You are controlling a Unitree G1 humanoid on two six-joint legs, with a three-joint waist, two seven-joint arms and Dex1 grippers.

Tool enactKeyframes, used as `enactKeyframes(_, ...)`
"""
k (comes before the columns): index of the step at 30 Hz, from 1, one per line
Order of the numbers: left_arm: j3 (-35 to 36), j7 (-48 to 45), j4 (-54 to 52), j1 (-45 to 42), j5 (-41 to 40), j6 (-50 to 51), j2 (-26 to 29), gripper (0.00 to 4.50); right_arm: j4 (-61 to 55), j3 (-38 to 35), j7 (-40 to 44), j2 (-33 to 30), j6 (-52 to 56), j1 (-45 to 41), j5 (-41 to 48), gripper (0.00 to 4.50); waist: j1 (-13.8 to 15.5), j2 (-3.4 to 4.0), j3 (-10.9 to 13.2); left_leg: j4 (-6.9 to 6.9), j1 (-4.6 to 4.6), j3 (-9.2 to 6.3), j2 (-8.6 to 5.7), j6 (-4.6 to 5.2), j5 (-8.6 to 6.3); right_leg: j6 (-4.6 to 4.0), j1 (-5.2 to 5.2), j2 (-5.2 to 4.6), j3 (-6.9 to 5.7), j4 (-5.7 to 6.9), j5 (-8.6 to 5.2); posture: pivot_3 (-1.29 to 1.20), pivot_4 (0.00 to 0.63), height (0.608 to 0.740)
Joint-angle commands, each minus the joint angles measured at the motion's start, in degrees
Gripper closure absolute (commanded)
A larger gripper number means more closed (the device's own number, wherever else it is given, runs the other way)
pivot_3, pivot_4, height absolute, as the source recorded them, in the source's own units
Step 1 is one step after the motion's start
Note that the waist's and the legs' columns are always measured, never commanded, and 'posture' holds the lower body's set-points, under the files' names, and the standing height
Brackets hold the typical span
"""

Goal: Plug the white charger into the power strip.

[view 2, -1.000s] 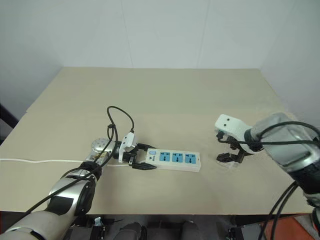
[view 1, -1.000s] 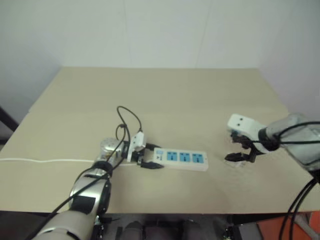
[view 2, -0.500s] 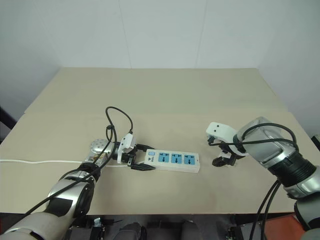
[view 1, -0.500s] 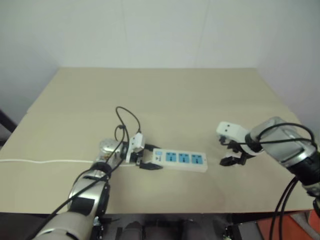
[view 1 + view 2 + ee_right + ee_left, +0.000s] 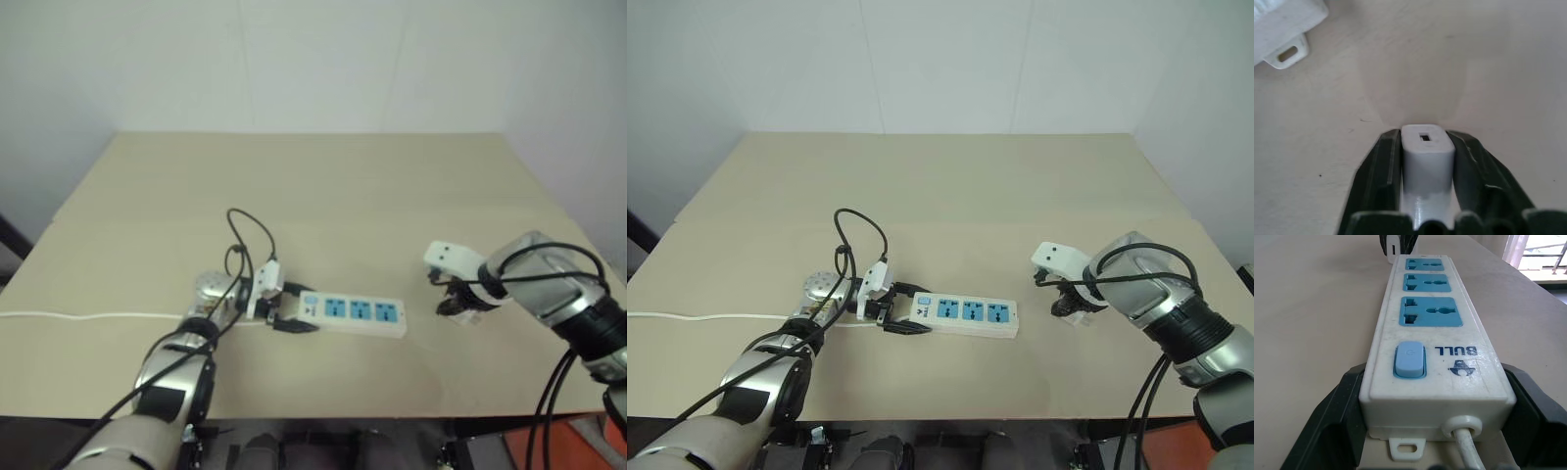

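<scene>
The power strip (image 5: 361, 314) lies flat on the table with its three blue sockets facing up. My left gripper (image 5: 290, 316) is shut on its switch end; in the left wrist view the black fingers (image 5: 1344, 416) clamp both sides of the power strip (image 5: 1432, 328) beside the blue switch. To the right of the strip, my right gripper (image 5: 1070, 307) points down at the table. It is closing on the white charger (image 5: 1427, 152), which stands between the two fingers (image 5: 1380, 169) and rests on the table surface.
The strip's thin white cord (image 5: 88, 315) trails left off the beige table (image 5: 323, 186). A black cable loop (image 5: 250, 235) arches over my left wrist. The strip's far end with a mounting tab (image 5: 1284, 53) lies close to the right gripper. The table's front edge is near.
My right gripper, open around the charger a second ago, has sunk slightly and is closing on it. The left gripper and the strip have not moved.
</scene>
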Motion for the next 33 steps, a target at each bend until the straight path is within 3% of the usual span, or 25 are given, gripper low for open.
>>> enactKeyframes(1, -1.5, -0.7, -0.9, 0.5, 0.1, -0.1, 0.2, 1.21, -2.5, -0.4, 1.0, -1.0, -1.1, -1.5, -1.5, 3.37, 0.0, 0.0, 0.0, 0.0, 0.0, 0.0, 0.0, 0.0, 0.0, 0.0, 0.0, 0.0, 0.0, 0.0, 0.0, 0.0, 0.15, 0.74)
enactKeyframes(6, -2.6, -0.7, -1.7, 0.6, -0.8, 0.7, 0.5, 1.21, -5.2, -3.7, -0.9, -0.9, -1.3, -1.7, -2.0, 3.37, 0.0, 0.0, 0.0, 0.0, -0.01, -0.01, 0.0, 0.0, 0.0, 0.0, 0.0, 0.0, 0.0, 0.01, 0.0, 0.0, 0.15, 0.74)
enactKeyframes(10, -3.3, -0.7, -2.0, 0.7, -0.9, 1.1, 0.9, 1.21, -4.0, -19.8, -6.2, 6.6, -1.5, -0.3, 5.5, 3.37, -0.2, 0.0, 0.0, 0.0, 0.0, -0.01, 0.0, 0.0, 0.0, 0.0, -0.01, 0.0, 0.01, 0.01, 0.0, 0.0, 0.15, 0.74)
enactKeyframes(13, -4.1, -0.7, -2.3, 0.7, -0.7, 1.7, 1.4, 1.21, -4.9, -24.6, -6.8, 8.4, -7.5, 3.0, 7.8, 3.37, 0.1, -0.01, 0.0, -0.01, 0.01, -0.05, 0.0, 0.0, 0.0, -0.01, 0.03, 0.02, -0.02, 0.05, 0.01, 0.0, 0.15, 0.74)
enactKeyframes(18, -3.9, -0.7, -3.7, 1.3, -2.0, 3.1, 1.4, 1.21, -6.8, -35.8, -8.8, 19.7, -15.8, 7.0, 18.0, 3.37, -0.2, -0.03, 0.0, -0.01, 0.01, -0.05, 0.0, 0.01, -0.01, 0.04, 0.09, 0.01, -0.05, 0.13, 0.03, 0.0, 0.15, 0.74)
enactKeyframes(26, -3.5, -0.7, -5.8, 2.3, -2.4, 4.7, 1.7, 1.21, -10.3, -35.8, -7.8, 28.8, -23.9, 13.0, 26.0, 3.37, -0.3, -0.01, 0.0, -0.01, 0.05, -0.1, 0.0, 0.01, -0.01, 0.04, 0.14, 0.02, -0.08, 0.2, 0.03, 0.0, 0.15, 0.74)
enactKeyframes(33, -3.1, -0.6, -7.2, 3.4, -2.4, 5.7, 1.5, 1.21, -2.6, -35.3, -4.8, 35.2, -31.5, 15.2, 29.1, 3.37, -0.4, -0.01, 0.0, -0.01, 0.15, -0.08, 0.0, 0.01, -0.01, 0.04, 0.18, 0.03, -0.04, 0.26, 0.03, 0.0, 0.15, 0.74)
